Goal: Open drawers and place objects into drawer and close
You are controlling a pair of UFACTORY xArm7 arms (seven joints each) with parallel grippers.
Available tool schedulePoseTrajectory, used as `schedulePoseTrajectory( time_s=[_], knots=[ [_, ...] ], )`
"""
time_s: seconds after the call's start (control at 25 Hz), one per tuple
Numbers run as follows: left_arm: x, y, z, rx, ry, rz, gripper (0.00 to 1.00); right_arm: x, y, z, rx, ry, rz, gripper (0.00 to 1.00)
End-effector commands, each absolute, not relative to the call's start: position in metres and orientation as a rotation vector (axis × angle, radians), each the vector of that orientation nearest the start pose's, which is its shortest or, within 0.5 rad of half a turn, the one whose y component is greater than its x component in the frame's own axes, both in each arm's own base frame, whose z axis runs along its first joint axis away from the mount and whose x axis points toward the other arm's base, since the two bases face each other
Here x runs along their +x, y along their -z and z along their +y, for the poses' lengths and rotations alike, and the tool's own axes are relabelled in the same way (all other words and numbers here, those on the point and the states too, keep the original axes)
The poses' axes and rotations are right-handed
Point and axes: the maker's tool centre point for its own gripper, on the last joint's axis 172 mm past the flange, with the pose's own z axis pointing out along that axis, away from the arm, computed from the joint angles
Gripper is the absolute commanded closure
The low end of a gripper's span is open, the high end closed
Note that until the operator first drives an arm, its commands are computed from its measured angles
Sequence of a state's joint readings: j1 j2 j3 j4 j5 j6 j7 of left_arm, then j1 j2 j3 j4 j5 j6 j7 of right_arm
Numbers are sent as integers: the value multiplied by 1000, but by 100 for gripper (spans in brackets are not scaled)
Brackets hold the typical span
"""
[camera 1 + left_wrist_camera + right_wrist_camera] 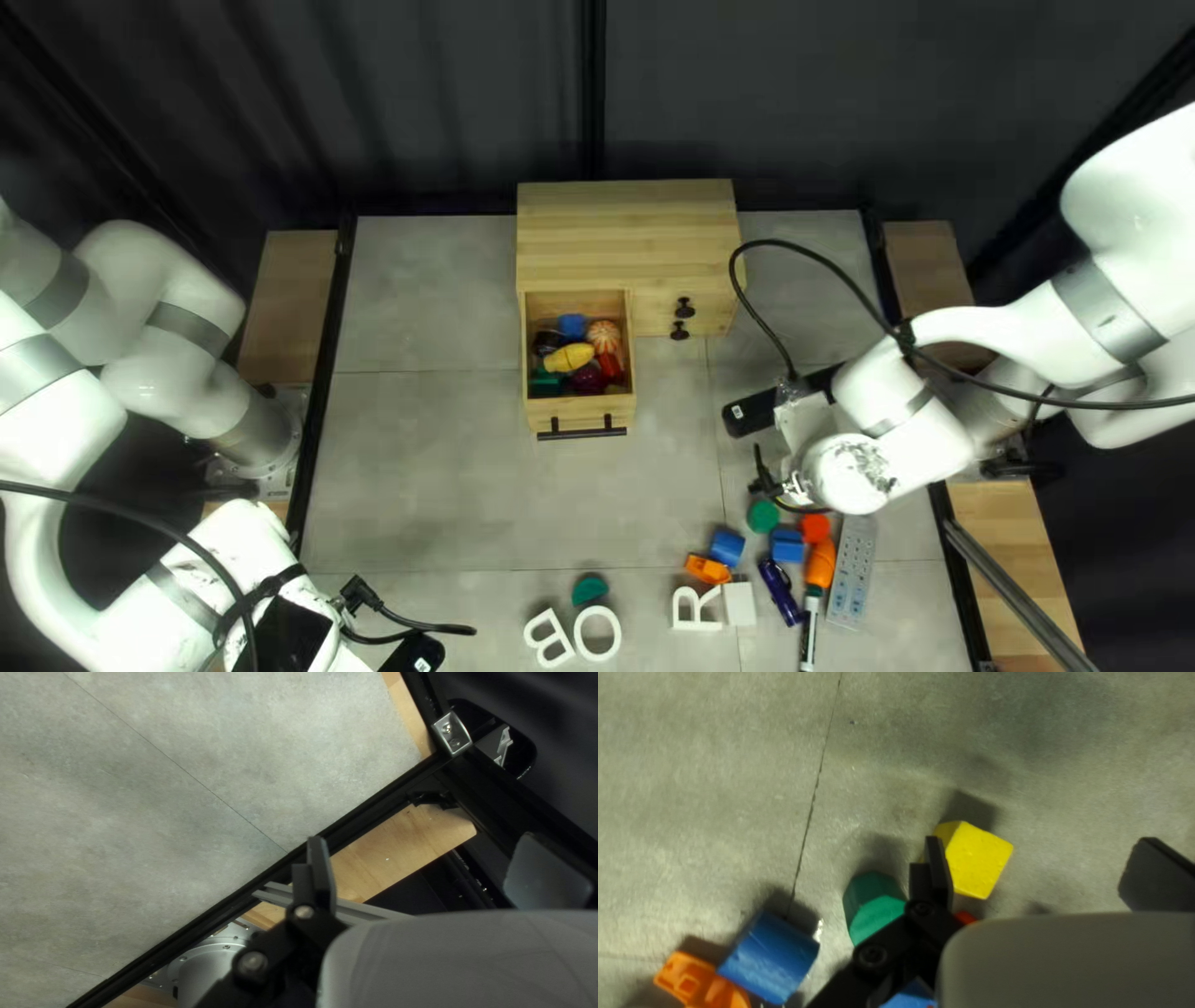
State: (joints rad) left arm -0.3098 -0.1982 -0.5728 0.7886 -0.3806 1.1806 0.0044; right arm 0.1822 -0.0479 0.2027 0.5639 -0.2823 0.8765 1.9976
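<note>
Black right gripper (1041, 842) spread over yellow angular block (977, 862), toward grey table's (423, 473) right edge; black left gripper (423, 838) spread too. Likely loading open wooden drawer (580, 412); next, centre, descend.

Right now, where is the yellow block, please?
The yellow block shows in the right wrist view, between the fingers of the open right gripper, with the green block just beyond the nearer finger.

We see a grey table (436, 473) carrying a wooden drawer cabinet (629, 230). Also on our table lie white letters (697, 609), coloured blocks (727, 548) and a marker (808, 641).
</note>
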Motion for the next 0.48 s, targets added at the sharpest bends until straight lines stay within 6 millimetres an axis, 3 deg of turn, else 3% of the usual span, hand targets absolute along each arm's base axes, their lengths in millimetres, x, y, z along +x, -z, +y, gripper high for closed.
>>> schedulePoseTrajectory(
  time_s=[0.04, 0.48],
  knots=[
    [171, -156, -314, -3040, -467, 1078, 0, 309, -43, 74, -2580, 169, 2288, 0],
    [171, -156, -314, -3040, -467, 1078, 0, 303, -31, 76, -2509, 175, 2330, 0]
  ],
)
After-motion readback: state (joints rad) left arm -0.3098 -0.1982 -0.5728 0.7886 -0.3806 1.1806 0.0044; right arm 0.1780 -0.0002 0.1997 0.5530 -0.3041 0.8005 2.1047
